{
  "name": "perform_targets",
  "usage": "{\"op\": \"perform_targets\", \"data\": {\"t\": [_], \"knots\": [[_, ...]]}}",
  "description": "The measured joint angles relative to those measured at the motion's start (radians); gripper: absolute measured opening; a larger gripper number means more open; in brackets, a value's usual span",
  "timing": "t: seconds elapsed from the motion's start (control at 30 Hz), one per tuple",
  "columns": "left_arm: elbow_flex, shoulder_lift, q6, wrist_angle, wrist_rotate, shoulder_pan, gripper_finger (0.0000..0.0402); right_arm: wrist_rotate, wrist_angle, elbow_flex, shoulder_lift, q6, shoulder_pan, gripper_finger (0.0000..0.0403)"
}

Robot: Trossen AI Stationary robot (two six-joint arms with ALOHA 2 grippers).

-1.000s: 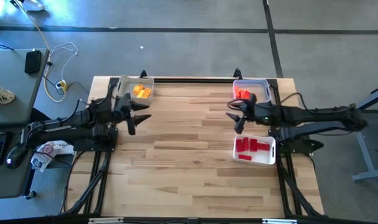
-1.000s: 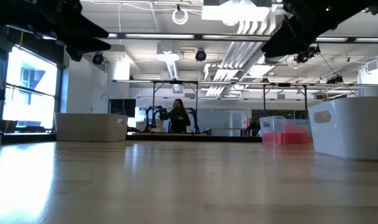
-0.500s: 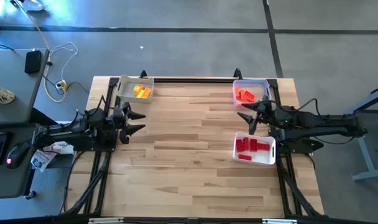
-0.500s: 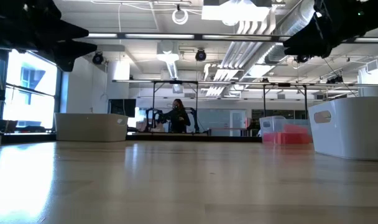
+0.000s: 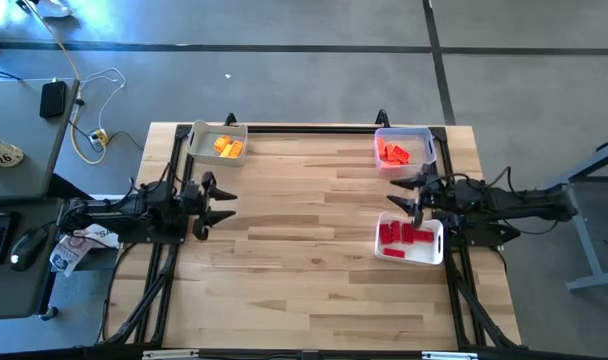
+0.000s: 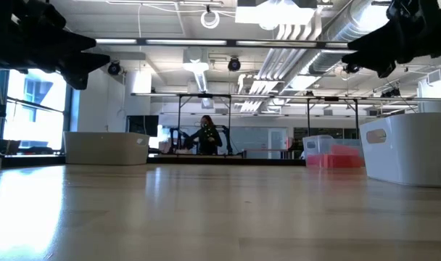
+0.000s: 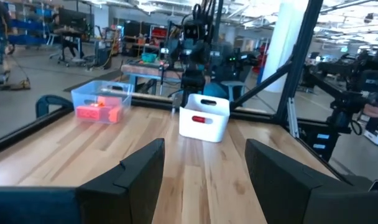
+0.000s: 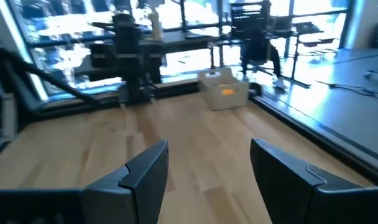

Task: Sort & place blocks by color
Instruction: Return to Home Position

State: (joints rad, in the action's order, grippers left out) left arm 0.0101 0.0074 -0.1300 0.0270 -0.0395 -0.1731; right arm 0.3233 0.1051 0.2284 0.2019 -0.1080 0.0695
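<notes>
Left hand (image 7: pixel 204 145) spread, wooden table (image 5: pixel 304 250), person (image 6: pixel 206 135) beyond

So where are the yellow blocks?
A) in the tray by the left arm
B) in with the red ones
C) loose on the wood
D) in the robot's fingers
A: the yellow blocks lie inside the tray nearest the left arm.
</notes>
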Motion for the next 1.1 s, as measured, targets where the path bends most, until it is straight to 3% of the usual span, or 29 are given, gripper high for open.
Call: {"op": "perform_targets", "data": {"t": [0.4,1.1], "knots": [[0.0,0.006,0.075,-0.013,0.029,-0.001,0.0211,-0.085,-0.079,-0.188,-0.095,-0.071,0.017,0.0213],[0.002,0.005,0.029,-0.013,0.029,-0.001,0.0211,-0.111,-0.089,-0.195,-0.09,-0.049,0.017,0.0213]]}}
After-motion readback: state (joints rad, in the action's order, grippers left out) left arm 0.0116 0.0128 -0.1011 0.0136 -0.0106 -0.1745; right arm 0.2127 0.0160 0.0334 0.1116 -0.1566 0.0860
